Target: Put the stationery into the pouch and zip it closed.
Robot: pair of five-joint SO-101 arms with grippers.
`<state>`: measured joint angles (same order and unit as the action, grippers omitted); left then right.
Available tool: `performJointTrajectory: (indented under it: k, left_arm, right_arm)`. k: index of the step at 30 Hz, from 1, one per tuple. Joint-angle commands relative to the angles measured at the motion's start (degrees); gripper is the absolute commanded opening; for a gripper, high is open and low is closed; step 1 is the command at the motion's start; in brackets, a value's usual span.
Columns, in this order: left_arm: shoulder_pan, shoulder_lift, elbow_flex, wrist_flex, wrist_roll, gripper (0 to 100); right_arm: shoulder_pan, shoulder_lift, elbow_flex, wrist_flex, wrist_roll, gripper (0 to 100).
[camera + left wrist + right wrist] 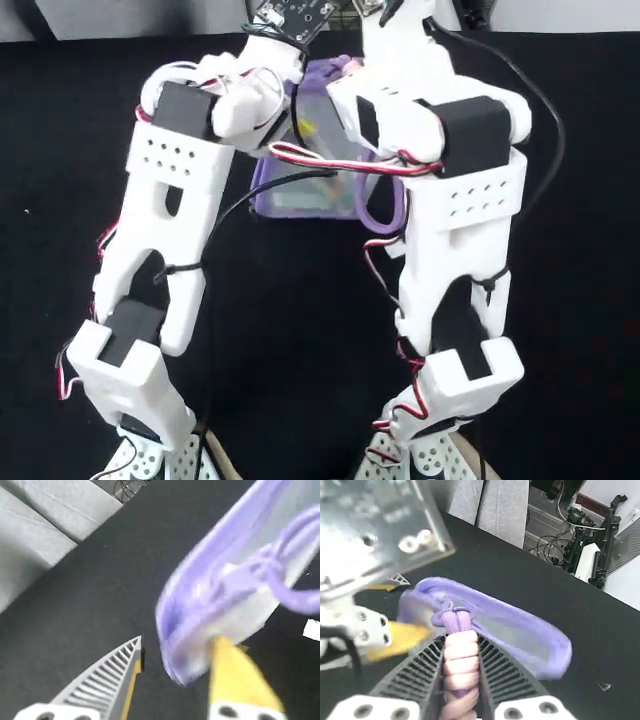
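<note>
- High view: the two white arms lean in over the black worktop (300, 330). The pouch (310, 200) lies between their far ends. It is purple with a clear side. A purple pull cord (372, 218) loops out of it on the right arm's (465, 220) side. I cannot tell what is inside the pouch.
- Left wrist view: the left pincer (180, 645) is wide. It has a grey finger (112, 677) and a yellow finger (237, 680). One end of the pouch (235, 580) pokes into the gap. That end rests against the yellow finger and is apart from the grey one, so nothing is pinched.
- Right wrist view: the right pincer (461, 639) is squeezed tight on the pull cord (460, 662). The cord runs straight out from between its tips to the zip on the pouch (515, 630). The pouch sits just past the tips.
- How it will handle: the pouch looks soft, light and floppy. I think it will slide or fold if the cord is tugged alone. Its clear side looks smooth, maybe slippery. The thick purple rim at the end looks like the best place for the left pincer to pinch. The cord looks like a good handle for pulling the zip.
</note>
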<state>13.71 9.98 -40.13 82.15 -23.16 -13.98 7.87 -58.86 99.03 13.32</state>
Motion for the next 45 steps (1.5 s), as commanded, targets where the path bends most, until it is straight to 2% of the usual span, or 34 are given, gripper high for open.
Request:
performJointTrajectory:
  k: [1, 3, 5, 10, 13, 19, 23, 27, 32, 38, 41, 45]
  left_arm:
    - [-1.5, -0.8, -1.4, 0.4, 2.0, 3]
    - [-2.0, -0.8, -2.9, 2.6, 2.8, 6]
    - [-2.6, -0.8, -5.5, 4.2, 4.2, 2]
    - [-5.1, -0.8, -13.7, 8.6, 5.5, 3]
    - [-9.1, -0.8, -18.8, 11.7, 5.5, 4]
    - [-19.3, -0.8, -27.6, 17.8, 5.5, 18]
    - [-22.9, -0.8, -28.7, 18.6, 5.5, 28]
    - [-22.6, -0.8, -28.7, 18.7, 5.6, 29]
    - [-18.3, -0.8, -28.7, 18.7, 5.8, 29]
    - [-13.8, -1.1, -28.7, 18.8, 5.9, 29]
    - [-12.0, -5.0, -26.3, 18.9, 5.9, 29]
    - [-7.6, -18.3, -14.7, 18.9, 5.6, 29]
  right_arm:
    - [1.2, -0.6, -0.6, 0.9, -0.2, 1.1]
    - [1.3, -0.6, -0.6, 0.9, -0.2, 1.1]
    - [1.6, -0.6, -0.6, 0.8, -0.2, 1.1]
    - [1.5, -0.6, -0.6, 1.0, -0.1, 1.1]
    - [1.5, -0.6, -0.6, 1.1, 0.0, 1.1]
    - [0.3, -0.7, -0.3, 2.0, 4.3, 1.1]
    - [-0.2, -1.7, 0.0, 2.1, 4.7, 1.1]
    - [-0.4, -5.3, 3.1, 2.2, 8.2, 1.1]
    - [-2.5, -12.4, 9.4, 2.1, 11.7, 1.1]
    - [-3.6, -17.2, 12.4, 1.8, 12.0, 1.1]
    - [-3.4, -17.2, 12.5, 1.8, 12.0, 1.1]
    - [-3.4, -17.1, 12.4, 1.8, 12.0, 1.1]
